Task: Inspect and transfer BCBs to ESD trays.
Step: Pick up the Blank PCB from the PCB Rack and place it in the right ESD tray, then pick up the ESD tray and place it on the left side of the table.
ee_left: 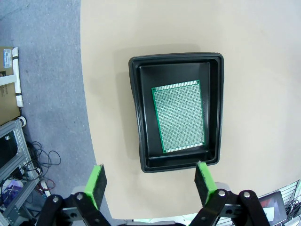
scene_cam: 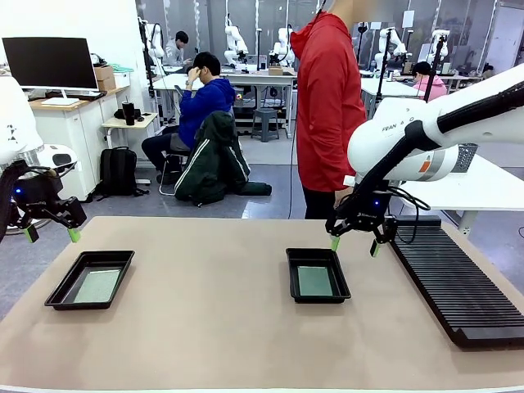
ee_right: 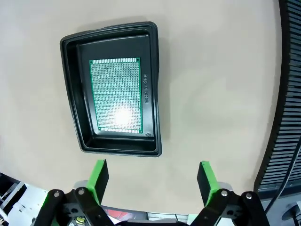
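Two black ESD trays (scene_cam: pixel 59 293) (scene_cam: pixel 292 282) well apart on the table, a green PCB (scene_cam: pixel 97 286) (scene_cam: pixel 314 281) flat in each.

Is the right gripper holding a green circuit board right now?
No, the right gripper hangs open and empty above the table, while the thin green circuit board lies flat inside the shallow black plastic tray.

The room was bright and evenly lit, probably from ceiling lamps. Shadows on the table (scene_cam: pixel 205 327) were soft and weak. In the right wrist view a white glare spot lay on the green board (ee_right: pixel 116 96) in its black tray (ee_right: pixel 153 89). Both wrist views curved straight lines at the edges, as on the ribbed rack (ee_right: pixel 287 94). The far background looked slightly soft.
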